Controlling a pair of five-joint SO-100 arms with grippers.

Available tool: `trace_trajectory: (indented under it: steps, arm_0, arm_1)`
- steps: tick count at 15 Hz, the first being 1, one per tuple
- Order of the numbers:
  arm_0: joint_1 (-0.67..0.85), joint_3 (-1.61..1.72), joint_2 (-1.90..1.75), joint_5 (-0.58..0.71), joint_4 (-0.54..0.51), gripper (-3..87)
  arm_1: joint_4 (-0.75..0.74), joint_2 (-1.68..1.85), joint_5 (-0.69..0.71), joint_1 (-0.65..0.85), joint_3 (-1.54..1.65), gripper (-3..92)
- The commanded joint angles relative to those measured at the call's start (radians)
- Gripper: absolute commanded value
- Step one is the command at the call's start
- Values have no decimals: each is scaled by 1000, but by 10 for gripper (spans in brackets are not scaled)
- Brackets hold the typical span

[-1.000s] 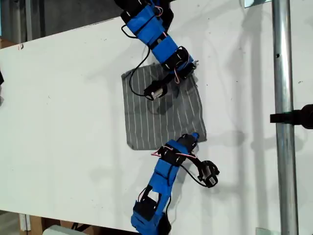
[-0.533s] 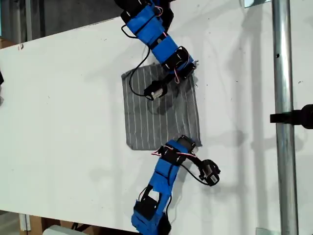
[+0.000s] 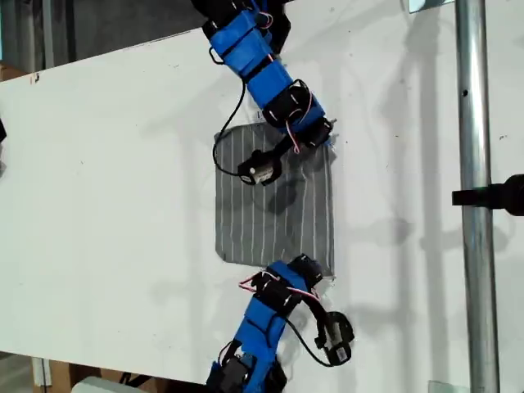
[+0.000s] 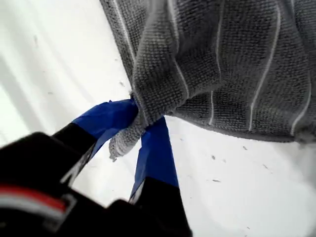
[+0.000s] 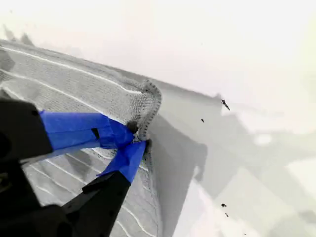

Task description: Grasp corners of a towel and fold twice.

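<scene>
Towel [image 3: 274,205] spread mostly flat on white counter [image 3: 123,164], grey with thin white stripes, near the middle of the exterior view, between two blue arms. Upper arm [image 3: 266,70] coming in from the top edge of that view, its tip at the upper corner [image 3: 327,141] on the exterior view's right. Lower arm [image 3: 266,315] coming in from the bottom edge, its tip at the lower corner [image 3: 326,270] on the same side. Not clear from the wrist views which of these two arms is first and which is second. My first tool [image 4: 143,123] clenched on a corner [image 4: 129,138] of the towel, the cloth bunched and raised a little off the counter just beyond the blue jaws. My second tool [image 5: 136,138] also clenched, grasping a curled corner [image 5: 150,106], with a dark shadow on the counter beside it. Metal pole [image 3: 473,164] upright at the exterior view's right, well apart from the towel.
</scene>
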State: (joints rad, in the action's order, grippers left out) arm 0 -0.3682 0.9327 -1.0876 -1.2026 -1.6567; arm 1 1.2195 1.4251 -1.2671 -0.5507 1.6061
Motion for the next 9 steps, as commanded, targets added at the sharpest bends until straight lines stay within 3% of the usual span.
trace_trajectory:
  steps: [1, 5, 9]
  arm_0:
    - [-14, -8, -132, 75, -6, -29]
    - [86, 97, -227, 80, 31, -29]
    - [321, 374, -385, 126, 153, -29]
  arm_1:
    - [17, -3, 92, -3, -204, -2]
    - [34, 55, 124, 133, -187, -2]
    - [190, 75, 193, 330, -160, -2]
